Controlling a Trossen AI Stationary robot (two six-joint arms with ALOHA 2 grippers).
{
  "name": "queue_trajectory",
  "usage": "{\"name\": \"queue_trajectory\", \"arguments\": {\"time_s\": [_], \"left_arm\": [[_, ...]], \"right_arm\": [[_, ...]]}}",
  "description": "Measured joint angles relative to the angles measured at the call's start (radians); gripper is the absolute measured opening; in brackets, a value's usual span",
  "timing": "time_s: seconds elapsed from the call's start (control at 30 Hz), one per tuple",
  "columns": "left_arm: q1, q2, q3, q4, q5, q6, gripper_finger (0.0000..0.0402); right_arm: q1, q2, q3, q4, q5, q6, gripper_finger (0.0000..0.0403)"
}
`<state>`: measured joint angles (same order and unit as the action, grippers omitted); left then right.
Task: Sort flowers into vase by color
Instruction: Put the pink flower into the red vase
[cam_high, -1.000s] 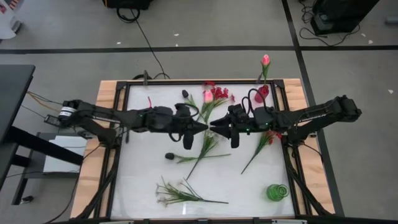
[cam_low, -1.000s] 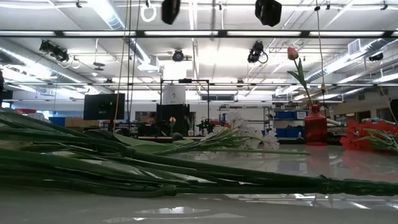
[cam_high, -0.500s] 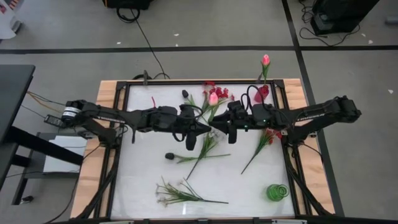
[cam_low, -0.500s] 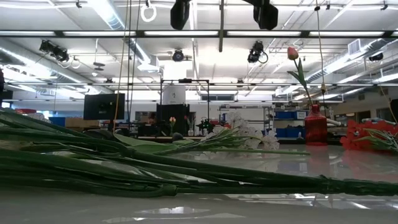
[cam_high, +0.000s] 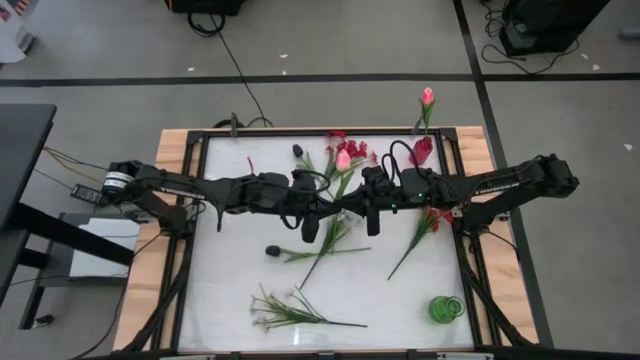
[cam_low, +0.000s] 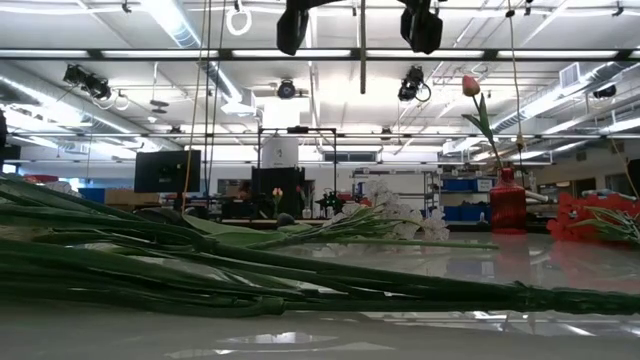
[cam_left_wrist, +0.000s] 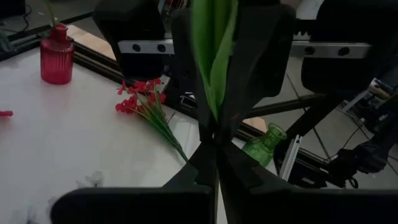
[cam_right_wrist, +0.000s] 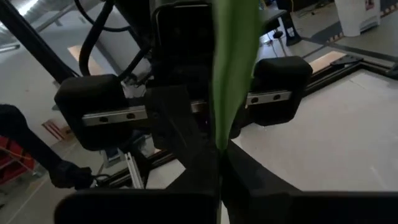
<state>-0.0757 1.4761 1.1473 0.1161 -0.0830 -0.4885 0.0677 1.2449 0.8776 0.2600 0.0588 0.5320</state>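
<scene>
A pink-budded flower (cam_high: 343, 158) hangs in the air over the middle of the table, its bud up and its green stem (cam_low: 361, 45) pointing down. My left gripper (cam_high: 328, 207) and my right gripper (cam_high: 348, 206) meet tip to tip at this stem, both shut on it. The red vase (cam_high: 422, 150) stands at the far right edge with one pink flower (cam_high: 427, 97) in it. A green vase (cam_high: 447, 308) stands near the front right corner. Red sprays (cam_high: 352, 148), dark buds (cam_high: 272, 251) and a white spray (cam_high: 290, 310) lie flat on the table. My left gripper pinches the flower's green stem and leaf (cam_left_wrist: 214, 109) between its two fingers, level, from the table's left, across the stem. The flower stands about upright, clear of the table. My right gripper pinches the same leafy stem (cam_right_wrist: 222, 124) between its two fingers, level, from the table's right, across it, directly opposite the left fingers.
Another red spray (cam_high: 428, 225) lies below my right arm. A long green stem (cam_high: 318, 262) lies on the table under the two grippers. Thick green stems (cam_low: 250, 280) fill the foreground of the low view. The table's wooden frame (cam_high: 175, 150) runs round the white top.
My right gripper has shut on the stem held by my left gripper. My left gripper has moved a little toward the table's right. The pink bud has shifted slightly right, and the stem now shows hanging between the grippers in the low view.
</scene>
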Motion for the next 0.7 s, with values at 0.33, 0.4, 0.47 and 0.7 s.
{"name": "queue_trajectory", "arguments": {"time_s": [0.33,0.4,0.47,0.7], "left_arm": [[0.001,0.0,0.0,-0.022,-0.01,0.02,0.0083],[0.001,-0.006,0.0,-0.041,-0.011,0.035,0.0097],[0.001,-0.02,0.0,-0.068,-0.011,0.065,0.0111],[0.023,-0.132,0.0,-0.197,-0.01,0.115,0.0144]], "right_arm": [[0.001,-0.003,0.0,-0.029,0.072,-0.008,0.0007],[0.002,-0.006,0.0,-0.038,0.095,-0.014,0.0007],[0.005,-0.01,0.0,-0.044,0.122,-0.029,0.0007],[0.032,-0.054,0.0,-0.134,0.24,-0.058,0.0007]]}}
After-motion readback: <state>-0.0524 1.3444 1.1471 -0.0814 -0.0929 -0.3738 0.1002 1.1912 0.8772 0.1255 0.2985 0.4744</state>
